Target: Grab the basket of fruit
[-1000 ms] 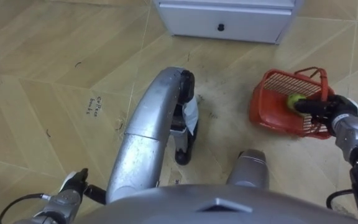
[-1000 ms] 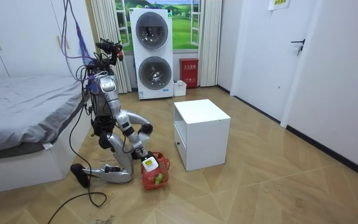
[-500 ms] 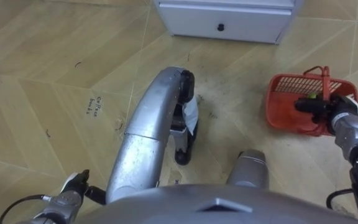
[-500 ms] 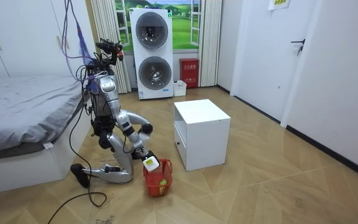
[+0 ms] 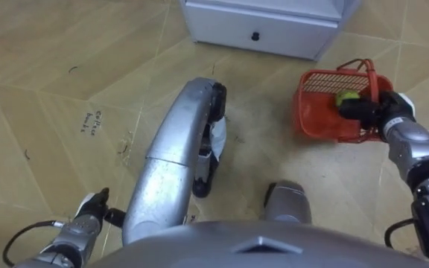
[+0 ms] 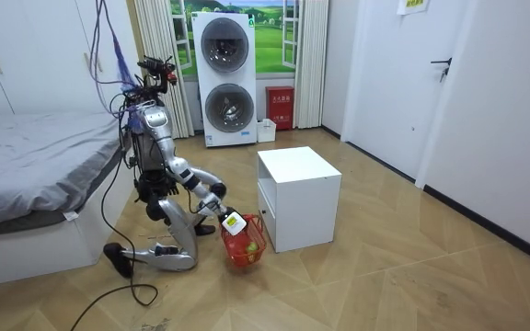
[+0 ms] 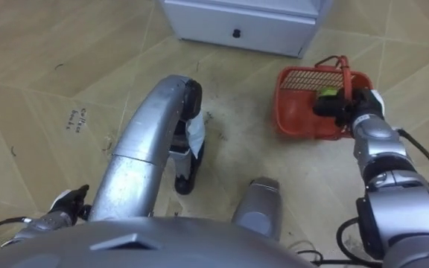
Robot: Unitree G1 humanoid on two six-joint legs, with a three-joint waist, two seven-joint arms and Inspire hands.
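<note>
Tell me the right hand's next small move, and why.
Probably raise the right hand a little and level the red basket: its fingers are curled round the basket's handle, the basket looks tilted low beside the white cabinet, and the green fruit lies close to the rim, so it might roll out.

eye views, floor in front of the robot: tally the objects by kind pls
fruit basket, red, gripped by the right hand: 1
fruit, yellow-green, showing inside it: 1
white cabinet with a drawer: 1
Total: 3
</note>
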